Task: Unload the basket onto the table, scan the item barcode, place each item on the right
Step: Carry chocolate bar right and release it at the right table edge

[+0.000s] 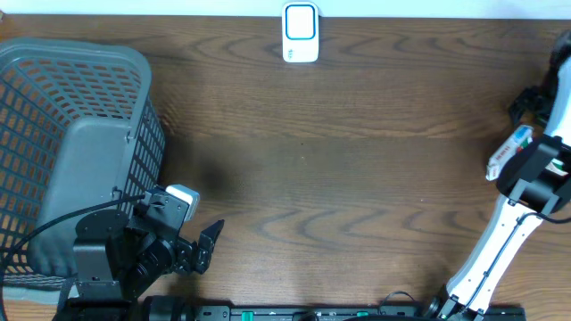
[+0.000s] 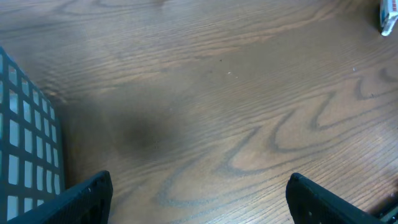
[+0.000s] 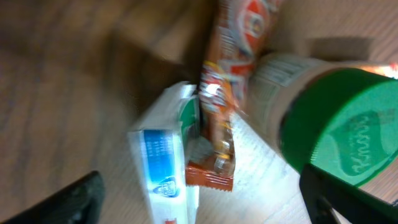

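Observation:
A white barcode scanner (image 1: 301, 33) stands at the table's far edge. At the right side lie the items: a white and blue box (image 3: 165, 168), an orange-red snack wrapper (image 3: 227, 93) and a jar with a green lid (image 3: 348, 124). Part of the box (image 1: 508, 153) shows beside the right arm from overhead. My right gripper (image 3: 205, 199) hangs open over them, its fingers wide on either side of the box and gripping nothing. My left gripper (image 2: 199, 196) is open over bare wood next to the basket.
A grey mesh basket (image 1: 53, 107) fills the left side of the table, its wall close to my left gripper (image 1: 201, 250). The right arm rises from the front right edge.

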Motion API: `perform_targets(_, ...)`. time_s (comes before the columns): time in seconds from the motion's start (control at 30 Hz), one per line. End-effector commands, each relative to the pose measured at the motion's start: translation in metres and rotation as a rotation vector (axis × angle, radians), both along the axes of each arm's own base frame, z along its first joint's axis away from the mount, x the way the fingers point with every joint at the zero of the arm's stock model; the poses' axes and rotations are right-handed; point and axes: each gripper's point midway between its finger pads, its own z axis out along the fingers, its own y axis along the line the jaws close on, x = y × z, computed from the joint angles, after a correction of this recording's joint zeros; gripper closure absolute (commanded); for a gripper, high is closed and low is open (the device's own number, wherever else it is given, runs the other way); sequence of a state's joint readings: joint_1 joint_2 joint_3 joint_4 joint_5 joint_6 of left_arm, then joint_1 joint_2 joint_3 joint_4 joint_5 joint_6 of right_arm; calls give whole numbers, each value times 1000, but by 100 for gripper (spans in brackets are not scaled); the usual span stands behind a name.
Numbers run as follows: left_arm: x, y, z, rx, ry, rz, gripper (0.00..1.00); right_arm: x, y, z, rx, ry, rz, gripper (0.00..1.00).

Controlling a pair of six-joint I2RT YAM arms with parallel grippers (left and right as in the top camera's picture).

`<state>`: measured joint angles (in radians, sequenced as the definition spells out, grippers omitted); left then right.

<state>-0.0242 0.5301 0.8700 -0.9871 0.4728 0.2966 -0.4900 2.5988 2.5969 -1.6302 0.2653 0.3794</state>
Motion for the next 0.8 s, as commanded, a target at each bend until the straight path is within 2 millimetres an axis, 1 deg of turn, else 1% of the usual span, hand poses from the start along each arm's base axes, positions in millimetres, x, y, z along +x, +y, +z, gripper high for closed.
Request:
perform_targets(0.0, -1, -2, 0, 3, -7, -20, 13, 1, -3, 21, 34, -84, -53, 1)
perform_targets(0.03, -1, -2, 1, 3, -8, -20, 13, 1, -3, 29, 38, -109, -57, 1)
perform_targets(0.07, -1, -2, 1, 3, -8, -20, 13, 3, -3, 43, 37, -147, -60, 1)
perform_targets(0.13, -1, -2, 0, 3, -7, -20, 13, 10, 2, 80, 32, -253, -53, 1)
perform_targets(0.17, -1, -2, 0, 3, -7, -20, 13, 13, 5, 95, 32, -299, -47, 1)
perform_targets(0.2, -1, -2, 1, 3, -8, -20, 13, 19, 14, 124, 41, -391, -31, 1)
perform_targets(0.23, -1, -2, 1, 3, -8, -20, 13, 23, 23, 145, 57, -465, -12, 1)
perform_targets(0.27, -1, -2, 0, 3, -7, -20, 13, 29, 35, 174, 84, -566, 13, 1)
perform_targets(0.33, -1, -2, 0, 3, -7, -20, 13, 39, 64, 236, 148, -786, 90, 1)
perform_targets(0.37, -1, -2, 1, 3, -8, -20, 13, 41, 81, 273, 184, -912, 143, 1)
perform_targets(0.4, -1, -2, 1, 3, -8, -20, 13, 41, 95, 303, 209, -1009, 183, 1)
perform_targets(0.43, -1, -2, 1, 3, -8, -20, 13, 37, 111, 341, 233, -1129, 229, 1)
perform_targets(0.47, -1, -2, 1, 3, -8, -20, 13, 31, 123, 372, 242, -1221, 261, 1)
perform_targets(0.53, -1, -2, 0, 3, -7, -20, 13, 9, 147, 442, 224, -1424, 323, 1)
perform_targets(0.57, -1, -2, 1, 3, -8, -20, 13, -2, 155, 470, 203, -1501, 345, 1)
perform_targets(0.63, -1, -2, 0, 3, -7, -20, 13, -35, 174, 531, 111, -1676, 428, 1)
perform_targets(0.7, -1, -2, 0, 3, -7, -20, 13, -77, 197, 588, -16, -1837, 542, 1)
perform_targets(0.73, -1, -2, 0, 3, -7, -20, 13, -99, 210, 610, -69, -1900, 590, 1)
perform_targets(0.77, -1, -2, 0, 3, -7, -20, 13, -119, 221, 625, -120, -1944, 636, 1)
